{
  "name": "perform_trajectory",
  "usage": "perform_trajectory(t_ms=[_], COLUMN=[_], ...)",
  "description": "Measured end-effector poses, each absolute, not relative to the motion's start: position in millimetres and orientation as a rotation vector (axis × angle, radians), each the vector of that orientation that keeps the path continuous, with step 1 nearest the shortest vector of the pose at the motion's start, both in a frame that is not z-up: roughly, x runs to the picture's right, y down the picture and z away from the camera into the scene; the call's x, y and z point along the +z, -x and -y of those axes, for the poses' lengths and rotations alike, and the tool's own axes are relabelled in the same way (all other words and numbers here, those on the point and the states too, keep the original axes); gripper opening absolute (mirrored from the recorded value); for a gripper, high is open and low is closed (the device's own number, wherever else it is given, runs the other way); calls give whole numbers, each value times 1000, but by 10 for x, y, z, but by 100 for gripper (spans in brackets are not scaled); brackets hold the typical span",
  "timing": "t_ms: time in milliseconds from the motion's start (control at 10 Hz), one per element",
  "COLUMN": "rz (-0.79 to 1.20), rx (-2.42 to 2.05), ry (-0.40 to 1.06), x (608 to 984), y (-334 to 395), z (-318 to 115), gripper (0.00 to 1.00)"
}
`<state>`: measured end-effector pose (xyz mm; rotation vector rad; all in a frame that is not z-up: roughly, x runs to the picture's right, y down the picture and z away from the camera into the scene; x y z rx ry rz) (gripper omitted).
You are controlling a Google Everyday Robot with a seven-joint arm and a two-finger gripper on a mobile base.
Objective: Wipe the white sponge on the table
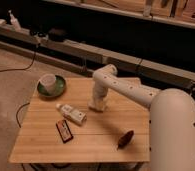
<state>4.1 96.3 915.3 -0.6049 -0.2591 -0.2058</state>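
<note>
Bamboo wood makes the square table (41, 145), and its plank lines run across. Seen from the middle of the table, the gripper (97, 104) stands a little toward 12 o'clock, pointing straight down from the white arm (131, 92), which comes in from 3 o'clock. Its two fingers are pressed together on the white sponge (98, 107), an off-white pad at the tip that touches the wood; where the fingers end and the pad begins is hard to tell.

At 10 o'clock, in the far corner, a white cup (47, 81) stands on a green plate (60, 90). Near 9 o'clock lies a white bottle (72, 114) on its side, with the cap end toward the cup. Just beside it at 8 o'clock lies a red-black packet (64, 131), flat. At 4 o'clock, near the front edge, lies a small brown thing (125, 139); I cannot tell what it is.
</note>
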Motion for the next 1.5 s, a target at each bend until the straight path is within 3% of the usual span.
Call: perform_trajectory(t_ms=[500,1000,1500], rz=[300,270,196], rx=[-244,-183,-6], ry=[651,730,716], x=[8688,8365,8268], y=[60,-398,-1229], z=[-1433,-2026,-2051], gripper=[22,22,22])
